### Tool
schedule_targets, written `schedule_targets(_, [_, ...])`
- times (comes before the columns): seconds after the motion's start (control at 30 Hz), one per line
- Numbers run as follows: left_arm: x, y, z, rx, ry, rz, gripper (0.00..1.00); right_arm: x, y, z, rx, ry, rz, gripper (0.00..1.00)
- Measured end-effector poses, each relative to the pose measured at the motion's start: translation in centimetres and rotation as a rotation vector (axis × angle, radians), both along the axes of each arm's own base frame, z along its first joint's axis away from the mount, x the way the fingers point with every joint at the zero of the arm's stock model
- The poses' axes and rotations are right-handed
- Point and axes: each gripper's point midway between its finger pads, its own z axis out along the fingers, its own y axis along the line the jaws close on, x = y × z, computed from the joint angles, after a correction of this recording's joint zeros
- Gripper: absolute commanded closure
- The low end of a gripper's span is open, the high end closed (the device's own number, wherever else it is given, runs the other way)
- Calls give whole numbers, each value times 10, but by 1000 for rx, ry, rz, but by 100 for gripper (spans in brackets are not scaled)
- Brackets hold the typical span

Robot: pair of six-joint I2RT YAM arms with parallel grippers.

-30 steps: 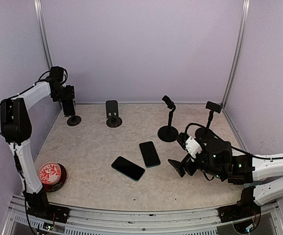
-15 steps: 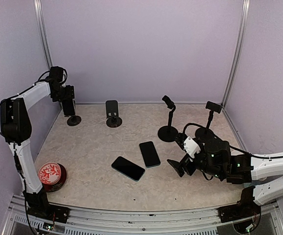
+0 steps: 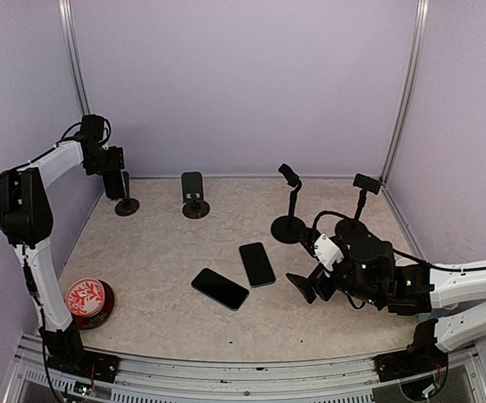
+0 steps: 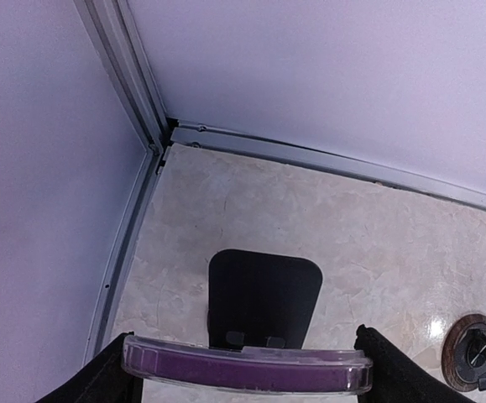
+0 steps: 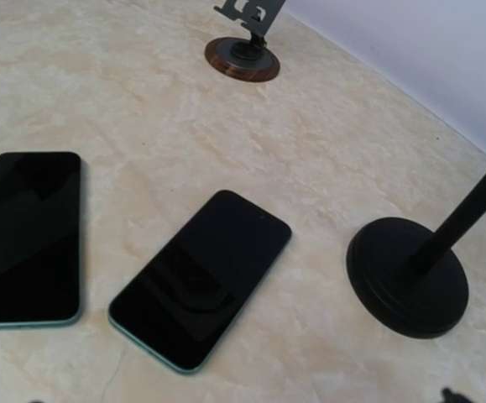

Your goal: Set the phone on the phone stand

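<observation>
A purple phone [image 4: 247,369] in a clear case spans my left gripper [image 4: 244,379], each end meeting a finger with no gap showing. It sits edge-on just above the black plate of a phone stand [image 4: 263,295], at the plate's lower lip. From above, this gripper [image 3: 109,164] hangs over that stand [image 3: 126,205] in the far left corner. Two dark phones [image 3: 220,288] [image 3: 257,264] lie flat mid-table. My right gripper [image 3: 303,285] stands open and empty, well above the table to their right. Its view shows both phones [image 5: 28,238] [image 5: 201,277].
Another plate stand [image 3: 195,197] stands at the back middle. Two pole stands [image 3: 288,222] [image 3: 360,201] rise behind the right gripper, one round base [image 5: 406,285] close by. A red tin [image 3: 87,300] sits near the left arm's post. Walls close the back and sides.
The left gripper has shifted slightly left at the corner stand. The right gripper has edged a little left toward the flat phones.
</observation>
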Motion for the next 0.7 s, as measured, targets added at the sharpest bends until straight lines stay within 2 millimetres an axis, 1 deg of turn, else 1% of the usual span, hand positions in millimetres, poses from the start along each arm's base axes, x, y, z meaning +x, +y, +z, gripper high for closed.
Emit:
schedule_targets(0.47, [4,-11,0,-53,-21,-37,19,0,1,-3,-6,4,2,0])
schedule_targets(0.7, [4,-12,0,-63,-22,-40,18,0,1,-3,-6,5,2,0])
